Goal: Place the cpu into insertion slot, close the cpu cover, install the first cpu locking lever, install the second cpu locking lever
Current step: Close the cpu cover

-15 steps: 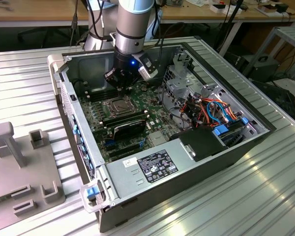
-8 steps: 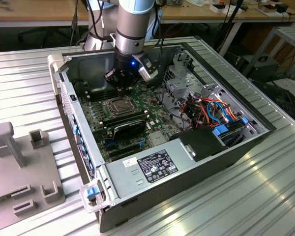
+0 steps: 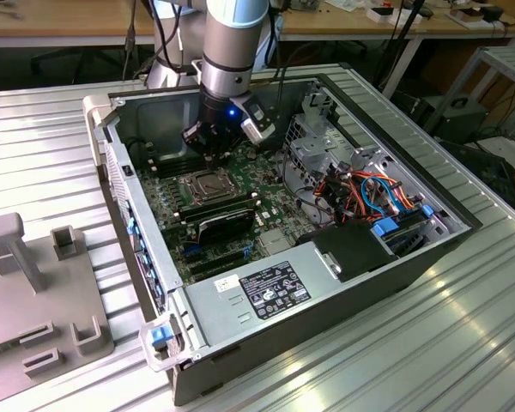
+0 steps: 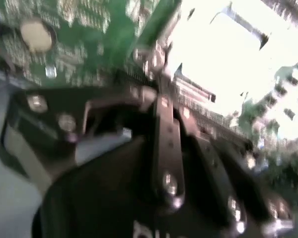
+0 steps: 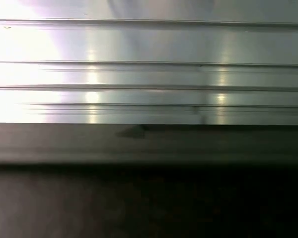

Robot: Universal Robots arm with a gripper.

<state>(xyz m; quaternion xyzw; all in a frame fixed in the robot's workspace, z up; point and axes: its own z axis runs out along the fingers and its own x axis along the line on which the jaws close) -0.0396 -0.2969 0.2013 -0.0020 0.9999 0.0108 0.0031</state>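
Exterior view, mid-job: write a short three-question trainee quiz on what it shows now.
1. True or false: the arm's black gripper hangs inside the open grey metal computer case, above the green motherboard.
2. Which lies nearest below the gripper? A. the square silver-rimmed insertion slot B. the grey power supply box with the white label C. the bundle of orange and blue cables
3. Fill in: outside the case, on the exterior view's left, a grey ____ fixture with upright posts sits on the ribbed metal table.

Key: 1 true; 2 A; 3 plastic-looking.
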